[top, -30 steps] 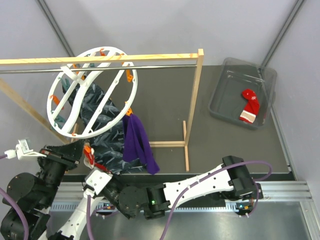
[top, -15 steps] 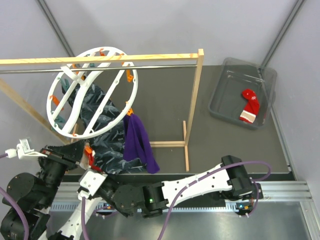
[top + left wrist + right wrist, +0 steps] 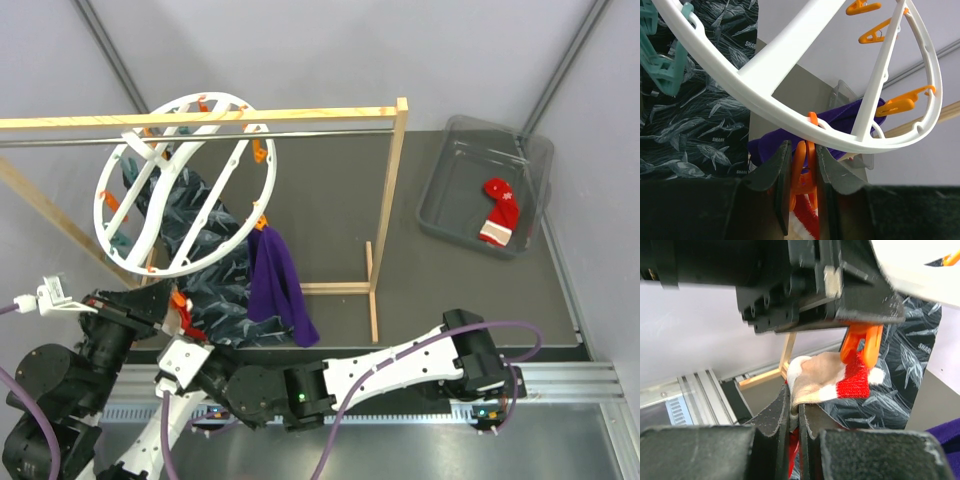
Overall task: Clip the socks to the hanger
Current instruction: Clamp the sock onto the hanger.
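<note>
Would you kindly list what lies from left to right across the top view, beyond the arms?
hanger → purple cloth → rack post → bin holding a red sock

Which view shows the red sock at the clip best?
Right wrist: the sock fills the middle, pinched in the right pincer, its red edge at the orange clip. Left wrist shows only a sliver under the clip; top shows a red speck.
</note>
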{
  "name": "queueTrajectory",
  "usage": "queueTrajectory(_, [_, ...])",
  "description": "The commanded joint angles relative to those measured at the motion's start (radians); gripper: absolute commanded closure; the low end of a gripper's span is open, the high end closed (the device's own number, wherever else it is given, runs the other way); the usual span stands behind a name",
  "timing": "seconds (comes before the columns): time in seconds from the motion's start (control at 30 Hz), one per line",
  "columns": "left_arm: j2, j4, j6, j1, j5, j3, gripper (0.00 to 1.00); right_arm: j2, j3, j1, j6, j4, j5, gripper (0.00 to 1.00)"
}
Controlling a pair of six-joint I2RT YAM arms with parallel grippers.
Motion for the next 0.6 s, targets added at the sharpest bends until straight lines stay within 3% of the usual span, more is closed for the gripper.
queueTrajectory(0.0, [-0.001, -0.027, 0.015, 0.007, 0.001, -0.005, 1.00, -0.051, -0.025, -0.013, -0.014, 0.008, -0.008, 1.00])
queueTrajectory(0.2, [-0.008, -0.010, 0.032, 0.007, 0.019, 0.000, 1.00, -0.124, -0.111, -0.013, 0.054, -0.041, -0.032, 1.00])
queueTrajectory(0.3, [-0.019, 0.028, 0.055, 0.007, 0.076, -0.003, 1.00, -0.210, -0.196, -0.019, 0.145, -0.109, -0.126, 1.00])
queueTrajectory(0.57, [-0.077, 0.160, 0.096, 0.007, 0.238, -0.054, 1.00, -0.427, -0.326, -0.215, 0.458, -0.311, -0.845, 1.00])
